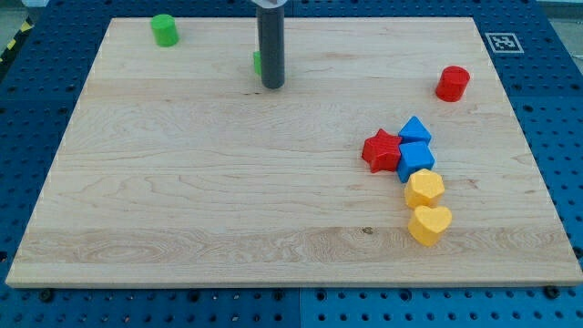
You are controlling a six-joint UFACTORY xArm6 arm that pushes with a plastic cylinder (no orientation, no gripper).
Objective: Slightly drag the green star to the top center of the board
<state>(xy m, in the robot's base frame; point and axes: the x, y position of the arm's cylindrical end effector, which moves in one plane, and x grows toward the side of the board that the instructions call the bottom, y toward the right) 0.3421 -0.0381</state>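
An xArm6's dark rod is standing upright over the upper middle of a wooden board (182, 228), with my tip (272, 87) resting on the surface directly in front of a green block (258, 63), presumably the green star the task names. Only a sliver of that block is showing at the rod's left edge, so its shape cannot be made out, nor whether tip and block are touching. The arm is carrying no claw at all, just the rod, so there is nothing to be open, closed or holding anything.

The block is already lying close to the top centre, which would explain why only a slight drag is being asked for.

A green cylinder (165, 30) is sitting well apart near the view's top left corner, and a red cylinder (452, 83) is standing alone at the upper right. Lower right, a red star (381, 150), two blue blocks (415, 130) (415, 160), a yellow hexagon-like block (424, 189) and a yellow heart (429, 223) are clustering in a touching chain, well clear of the tip.
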